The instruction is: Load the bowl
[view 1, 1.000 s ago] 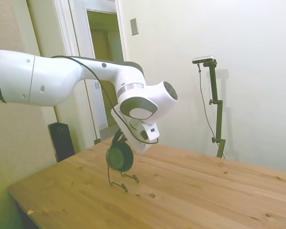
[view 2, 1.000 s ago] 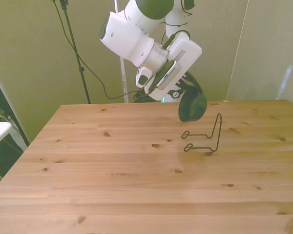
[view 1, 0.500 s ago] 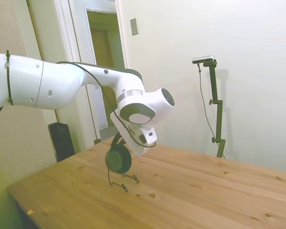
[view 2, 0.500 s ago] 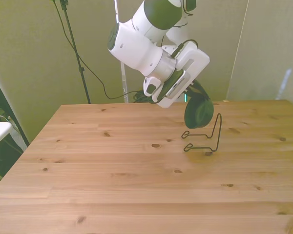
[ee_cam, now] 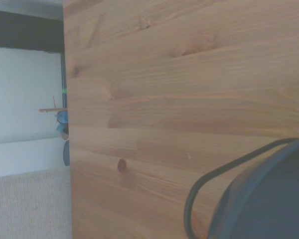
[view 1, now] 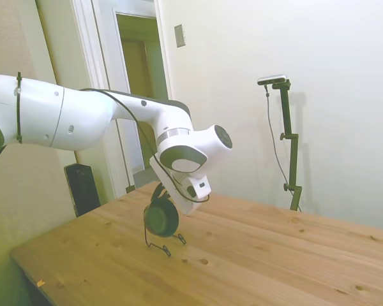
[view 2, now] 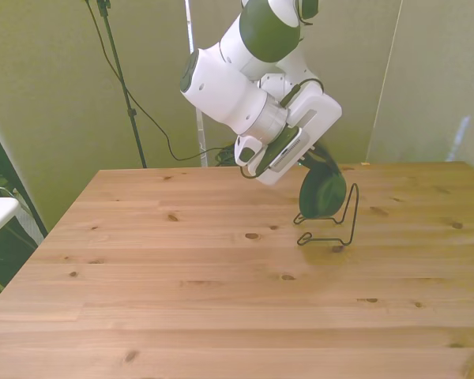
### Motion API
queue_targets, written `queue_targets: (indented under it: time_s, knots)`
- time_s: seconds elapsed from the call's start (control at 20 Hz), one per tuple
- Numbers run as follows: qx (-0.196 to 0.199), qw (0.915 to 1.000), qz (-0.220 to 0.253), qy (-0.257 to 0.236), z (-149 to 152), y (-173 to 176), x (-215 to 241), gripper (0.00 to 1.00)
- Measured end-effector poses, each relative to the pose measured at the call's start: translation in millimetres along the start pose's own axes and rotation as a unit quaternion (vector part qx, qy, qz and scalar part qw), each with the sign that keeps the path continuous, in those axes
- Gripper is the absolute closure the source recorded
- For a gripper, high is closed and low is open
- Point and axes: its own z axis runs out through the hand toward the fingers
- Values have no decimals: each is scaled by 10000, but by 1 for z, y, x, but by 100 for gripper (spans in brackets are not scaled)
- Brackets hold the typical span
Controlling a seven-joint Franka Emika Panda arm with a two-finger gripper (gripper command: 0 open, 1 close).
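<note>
The dark green bowl (view 1: 161, 218) (view 2: 322, 195) hangs on its side just above the table, held by its upper rim in my gripper (view 1: 158, 191) (view 2: 319, 163), which is shut on it. The bowl sits within the thin black wire rack (view 1: 165, 246) (view 2: 349, 217), right beside the rack's upright loop; whether they touch cannot be told. In the wrist view the bowl (ee_cam: 271, 201) fills one corner, blurred, with a curve of the rack's wire (ee_cam: 215, 174) next to it over the wooden table (ee_cam: 179, 89).
The wooden table (view 2: 182, 284) stretches wide toward the front view's left and near edge. A dark speaker-like box (view 1: 82, 187) stands beyond the table's far corner in the side view, near a doorway.
The arm has lowered and carried the bowl toward the front view's right, from above and beside the rack down to the rack's upright loop.
</note>
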Motion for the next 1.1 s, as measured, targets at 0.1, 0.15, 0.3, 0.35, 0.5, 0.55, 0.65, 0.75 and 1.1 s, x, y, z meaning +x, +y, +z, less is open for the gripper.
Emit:
queue_targets:
  time_s: [0.1, 0.15, 0.3, 0.35, 0.5, 0.55, 0.65, 0.75, 1.1]
  knots:
    - [-18, 10000, -1, -13, 4, 0, 2, 100]
    - [-22, 10000, -7, -11, 6, -1, 2, 100]
    - [-26, 10000, -8, 41, 9, -2, 3, 100]
    - [-31, 10000, 7, 63, 13, -1, 5, 100]
    - [-69, 9999, 47, 87, 26, 3, 11, 100]
    - [-76, 9999, 56, 97, 29, 4, 12, 100]
    - [-83, 9999, 48, 97, 31, 4, 12, 100]
    - [-81, 9999, 43, 102, 31, 4, 12, 100]
    - [-39, 9999, 11, 165, 23, 5, 10, 100]
